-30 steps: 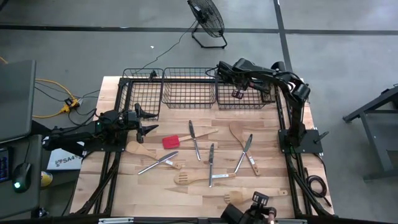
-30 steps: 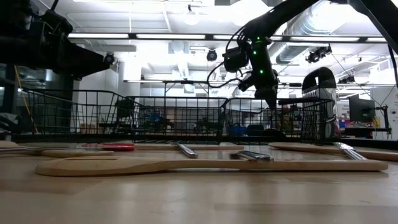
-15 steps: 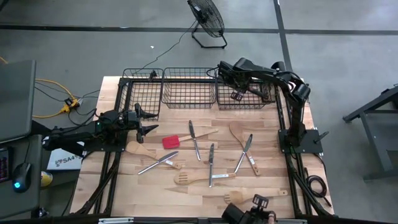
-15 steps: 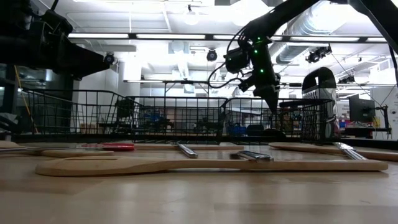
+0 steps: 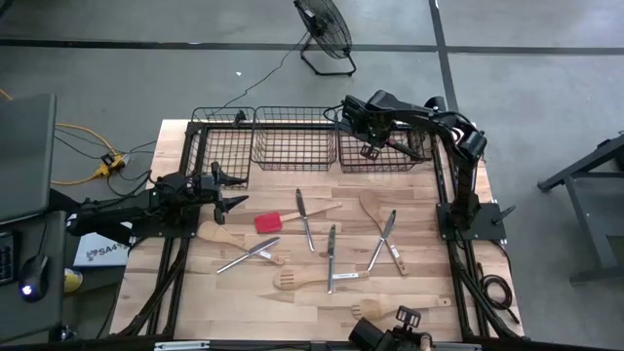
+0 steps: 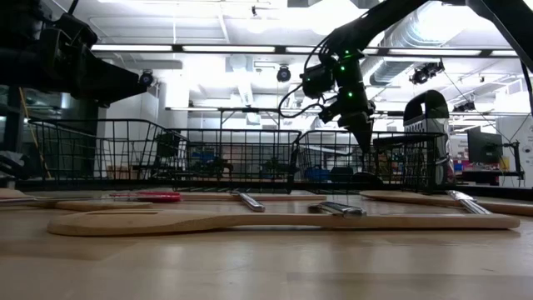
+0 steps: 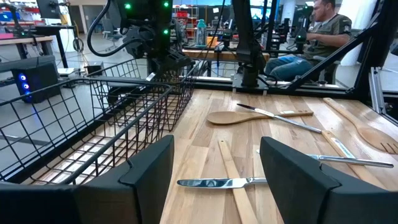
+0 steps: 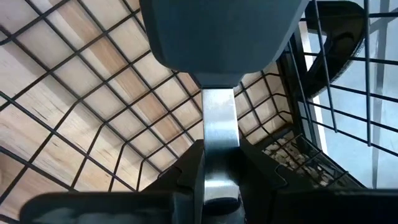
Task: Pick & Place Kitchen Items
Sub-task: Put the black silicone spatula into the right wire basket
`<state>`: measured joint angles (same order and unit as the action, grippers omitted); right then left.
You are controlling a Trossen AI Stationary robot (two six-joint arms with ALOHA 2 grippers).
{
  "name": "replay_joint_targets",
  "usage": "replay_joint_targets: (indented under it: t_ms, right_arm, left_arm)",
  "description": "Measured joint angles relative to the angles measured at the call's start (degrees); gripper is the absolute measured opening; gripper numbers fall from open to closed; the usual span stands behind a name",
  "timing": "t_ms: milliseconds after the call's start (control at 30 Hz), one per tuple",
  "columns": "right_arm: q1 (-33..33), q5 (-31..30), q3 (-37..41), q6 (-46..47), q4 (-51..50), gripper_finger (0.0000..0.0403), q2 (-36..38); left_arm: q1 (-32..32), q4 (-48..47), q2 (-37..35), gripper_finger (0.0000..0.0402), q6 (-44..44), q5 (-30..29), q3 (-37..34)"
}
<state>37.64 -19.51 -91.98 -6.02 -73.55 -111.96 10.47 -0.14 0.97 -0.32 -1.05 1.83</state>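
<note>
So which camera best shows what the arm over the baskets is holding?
The right wrist view: a silver metal piece clamped in the right gripper, above the basket's wire floor. High and low views show less of it; the left wrist view shows only a bit of it.

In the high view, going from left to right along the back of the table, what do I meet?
Left wire basket → middle wire basket → right wire basket, where the right gripper holds a metal utensil in its fingers.

Wooden table [image 5: 419,292], scattered utensils [image 5: 331,258], three wire baskets [image 5: 295,139] along far edge
</note>
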Motion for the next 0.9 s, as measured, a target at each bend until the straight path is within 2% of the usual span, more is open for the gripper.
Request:
replay_joint_targets:
  t_ms: [633, 900]
  right_arm:
    - [0.0, -4.6, 0.0, 2.4, -3.9, 0.0173, 2.0]
    - [0.3, -0.7, -0.1, 3.7, -3.9, 0.0181, 7.2]
  left_arm:
    - [0.0, 0.0, 0.0, 0.0235, 0.0, 0.0, 0.0]
    - [0.0, 0.0, 0.0, 0.0235, 0.0, 0.0, 0.0]
